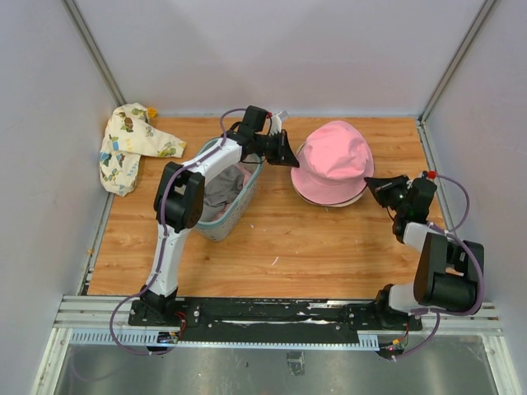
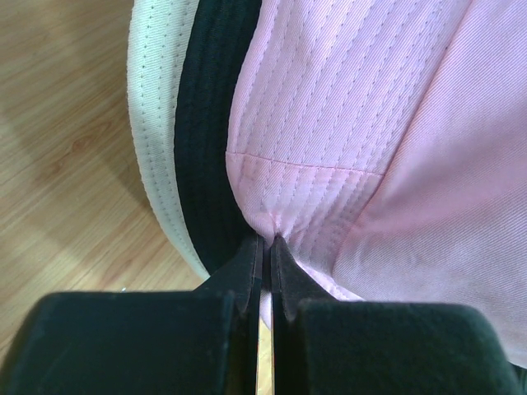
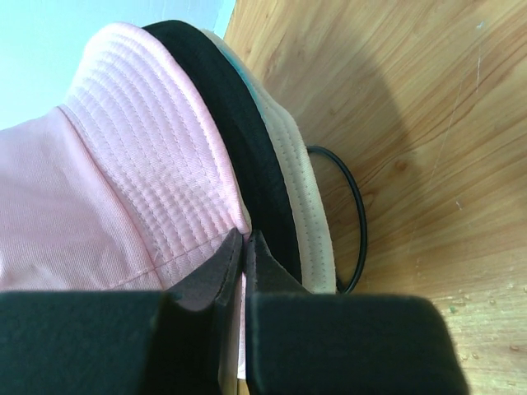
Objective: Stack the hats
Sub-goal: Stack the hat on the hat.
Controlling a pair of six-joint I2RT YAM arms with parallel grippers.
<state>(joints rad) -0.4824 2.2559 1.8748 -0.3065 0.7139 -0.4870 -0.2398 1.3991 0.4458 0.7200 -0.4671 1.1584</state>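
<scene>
Just to the right of the basket (image 1: 216, 226), the pink hat (image 1: 333, 156) is sitting crown-up on top of a pile on the desk (image 1: 288, 255). Under its brim, a black hat (image 2: 206, 164) and a cream hat (image 2: 156, 123) are showing their edges, and a teal sliver (image 3: 262, 95) is peeking out between them. The left gripper (image 1: 290, 154) is reaching over the basket and pinching the pink brim on the side facing the basket, jaws closed on the fabric. The right gripper (image 1: 372, 183) is clamping the same brim on the side away from the basket. Grey fabric (image 1: 221, 191) is lying inside the basket, and a printed cloth (image 1: 132, 144) is lying crumpled beyond the basket's left side.
</scene>
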